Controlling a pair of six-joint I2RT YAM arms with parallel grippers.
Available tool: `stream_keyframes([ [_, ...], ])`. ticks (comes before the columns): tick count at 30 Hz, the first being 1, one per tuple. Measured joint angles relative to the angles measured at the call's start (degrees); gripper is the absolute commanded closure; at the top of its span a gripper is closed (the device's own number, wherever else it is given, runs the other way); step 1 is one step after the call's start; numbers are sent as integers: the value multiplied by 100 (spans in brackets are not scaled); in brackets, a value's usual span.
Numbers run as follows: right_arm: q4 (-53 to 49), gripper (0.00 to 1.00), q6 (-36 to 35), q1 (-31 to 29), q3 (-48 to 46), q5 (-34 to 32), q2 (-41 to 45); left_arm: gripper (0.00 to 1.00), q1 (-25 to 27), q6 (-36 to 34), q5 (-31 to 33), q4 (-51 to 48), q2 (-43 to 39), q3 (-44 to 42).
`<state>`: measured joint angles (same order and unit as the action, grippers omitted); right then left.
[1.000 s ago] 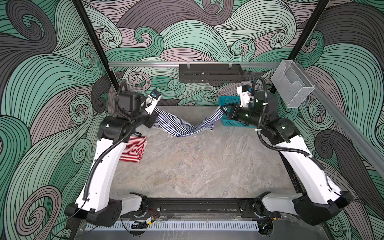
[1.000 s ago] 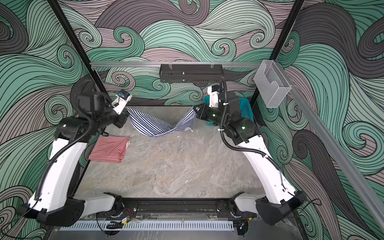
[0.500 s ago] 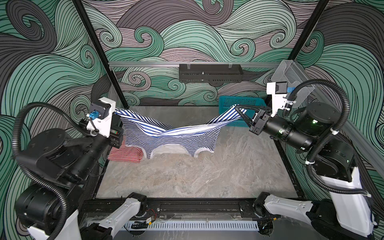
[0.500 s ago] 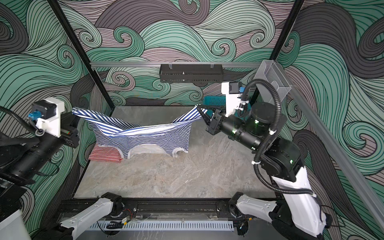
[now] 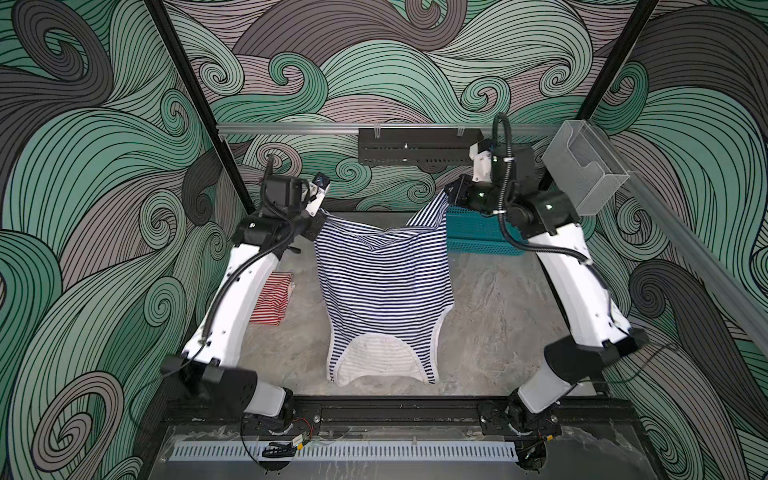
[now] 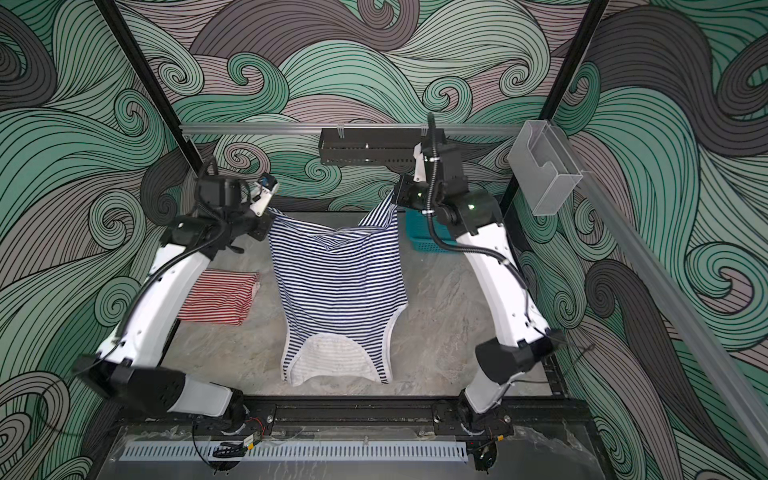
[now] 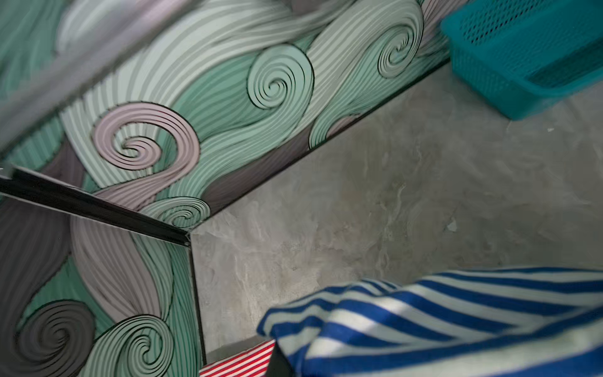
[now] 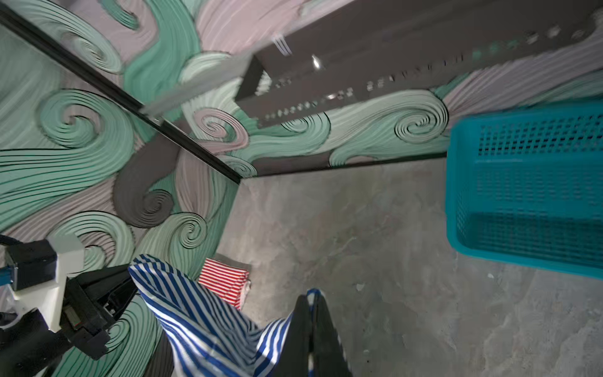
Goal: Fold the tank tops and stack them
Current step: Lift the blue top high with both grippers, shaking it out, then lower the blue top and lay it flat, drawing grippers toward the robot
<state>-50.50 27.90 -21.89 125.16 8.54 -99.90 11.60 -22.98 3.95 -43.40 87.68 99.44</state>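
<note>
Teal plastic mesh, faint sheen: basket (image 8: 522, 196). Soft matt knit cloth: navy-and-white tank top (image 5: 382, 291) just beside basket, red-and-white tank top (image 6: 218, 301) well left of basket. Matt, mottled stone-look tabletop (image 5: 490, 316). Brushed metal rail (image 5: 291, 128) above basket; grey metal mesh bin (image 5: 582, 174) right of basket.

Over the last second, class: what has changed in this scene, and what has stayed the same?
The navy tank top, a second ago bunched and sagging between the left gripper and right gripper at the far side, was swung up and is now spread out lengthways toward the near edge. Both stay shut on its far corners. The folded red tank top and teal basket have not moved.
</note>
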Motion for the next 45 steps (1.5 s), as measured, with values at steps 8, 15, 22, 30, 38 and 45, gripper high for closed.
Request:
stream_keyframes([
  [8, -264, 100, -50, 610, 2920, 890, -2509, 100, -452, 284, -96, -7, 2852, 3550],
  [15, 127, 100, -4, 745, 2142, 1410, -1462, 100, -686, 544, -291, 389, 1281, 2557],
  [22, 1705, 100, 413, 765, -1912, 1585, 267, 100, -658, 424, -603, 1126, 107, -428],
  [30, 2977, 100, 1005, 791, -5399, 1775, -107, 100, -654, 208, -640, 487, 1244, -2330],
  [38, 3228, 100, 999, 654, -6404, 1849, 382, 100, -393, -96, -804, -42, 439, -3274],
  [45, 3281, 100, 861, 599, -6887, 1843, 649, 100, -177, -238, -555, -365, 393, -3917],
])
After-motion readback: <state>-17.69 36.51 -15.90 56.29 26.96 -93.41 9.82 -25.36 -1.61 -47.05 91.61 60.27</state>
